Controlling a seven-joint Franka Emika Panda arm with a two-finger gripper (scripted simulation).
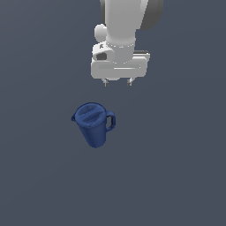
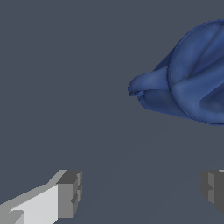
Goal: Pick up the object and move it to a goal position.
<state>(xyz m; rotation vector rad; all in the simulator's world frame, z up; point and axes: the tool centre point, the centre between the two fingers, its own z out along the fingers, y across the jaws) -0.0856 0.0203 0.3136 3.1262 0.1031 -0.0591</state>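
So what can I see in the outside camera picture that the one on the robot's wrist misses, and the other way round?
Only the exterior view shows the white arm above and the whole blue pitcher, including its tapering body and loop handle.

Only the wrist view shows the gripper close up, with the inner faces of its fingertips and a wide gap between them.

Both show the pitcher, the grey floor, and open jaws holding nothing, apart from the pitcher.

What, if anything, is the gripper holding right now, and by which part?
Nothing: the gripper is open and hangs apart from the blue pitcher.
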